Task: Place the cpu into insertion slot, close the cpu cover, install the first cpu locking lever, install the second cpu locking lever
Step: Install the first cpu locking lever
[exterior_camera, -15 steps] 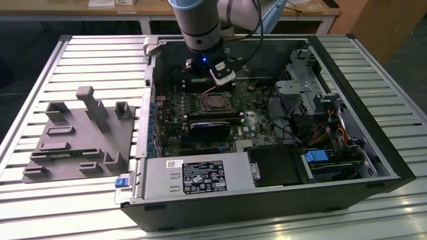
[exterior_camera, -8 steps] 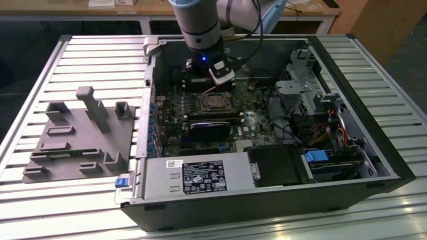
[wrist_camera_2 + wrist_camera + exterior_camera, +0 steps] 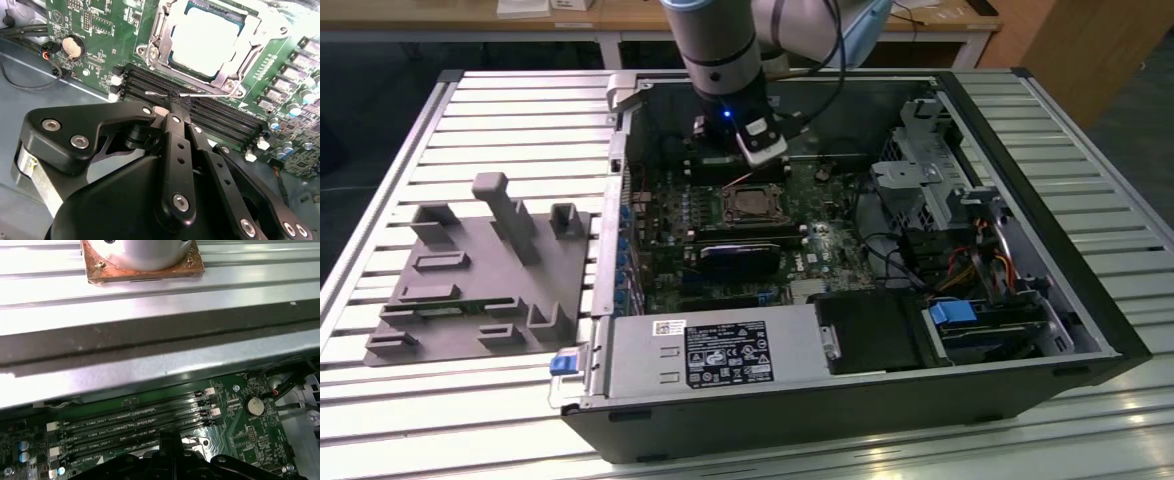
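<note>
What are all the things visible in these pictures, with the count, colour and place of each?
slatted table: one, silver, under everything.
computer case: one, black, open, on the table.
fixture block: one, grey, at the exterior view's left of the case.
power supply: one, silver, at the case's near edge.
circuit board: one, green, inside the case.
insertion slot: one, silver-rimmed, on the board.
cpu: one, silvery, seated in the slot.
cpu cover: one, silver, lying around the cpu.
locking lever: one seen, thin silver wire, beside the slot.
memory slots: more than four, black, beside the slot.
coin cell: one, silver, on the board.
robot arm: one, grey, reaching into the case.
hand: one, black, shut, over the memory slots near the lever.
</note>
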You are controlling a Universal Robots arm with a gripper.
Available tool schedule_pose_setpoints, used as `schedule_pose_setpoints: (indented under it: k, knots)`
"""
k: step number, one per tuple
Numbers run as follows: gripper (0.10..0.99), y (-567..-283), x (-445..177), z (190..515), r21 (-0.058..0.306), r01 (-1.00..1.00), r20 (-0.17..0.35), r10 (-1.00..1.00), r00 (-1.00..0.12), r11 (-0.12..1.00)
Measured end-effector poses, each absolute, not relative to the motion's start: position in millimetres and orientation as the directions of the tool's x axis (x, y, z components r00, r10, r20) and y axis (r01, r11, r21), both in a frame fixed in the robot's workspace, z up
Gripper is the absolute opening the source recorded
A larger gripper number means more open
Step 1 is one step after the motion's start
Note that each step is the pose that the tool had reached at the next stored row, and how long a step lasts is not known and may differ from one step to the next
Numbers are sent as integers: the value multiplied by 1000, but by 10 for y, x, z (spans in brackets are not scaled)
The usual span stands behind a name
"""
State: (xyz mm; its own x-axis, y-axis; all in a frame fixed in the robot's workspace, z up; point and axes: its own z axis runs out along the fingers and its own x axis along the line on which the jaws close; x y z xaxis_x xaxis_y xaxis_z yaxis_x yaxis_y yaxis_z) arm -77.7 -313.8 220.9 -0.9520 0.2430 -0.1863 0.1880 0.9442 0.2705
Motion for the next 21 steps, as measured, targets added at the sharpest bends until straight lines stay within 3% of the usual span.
schedule_pose_setpoints:
  k: [16, 21]
  knots:
    - [102, -3086, -755, 2167, 262, 234, -189, 288, -939, 936]
    - [102, -3086, -755, 2137, 268, 227, -214, 288, -933, 936]
